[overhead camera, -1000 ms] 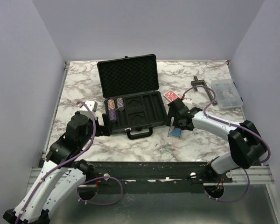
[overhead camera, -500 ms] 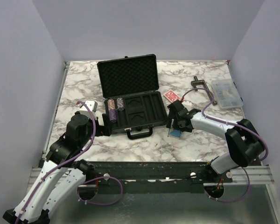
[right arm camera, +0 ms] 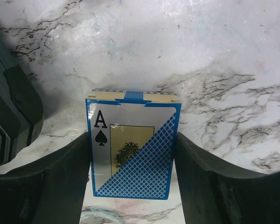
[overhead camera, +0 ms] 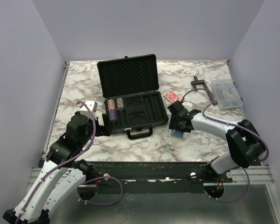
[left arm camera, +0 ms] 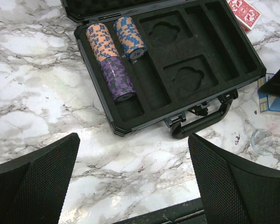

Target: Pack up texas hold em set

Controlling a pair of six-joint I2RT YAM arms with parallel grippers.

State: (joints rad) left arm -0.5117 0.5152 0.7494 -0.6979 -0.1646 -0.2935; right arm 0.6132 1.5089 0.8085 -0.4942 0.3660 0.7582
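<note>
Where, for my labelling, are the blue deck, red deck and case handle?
blue card deck [right arm camera: 130, 154], right wrist view, centre of its front face.
red card deck [overhead camera: 171, 96], top external view, its top face.
case handle [left arm camera: 203, 121], left wrist view, middle of the grip.

Marble table [overhead camera: 79, 81] (3 lilac walls [overhead camera: 144, 28])

Open black case [overhead camera: 129, 77], blue deck [right arm camera: 132, 150] beside
</note>
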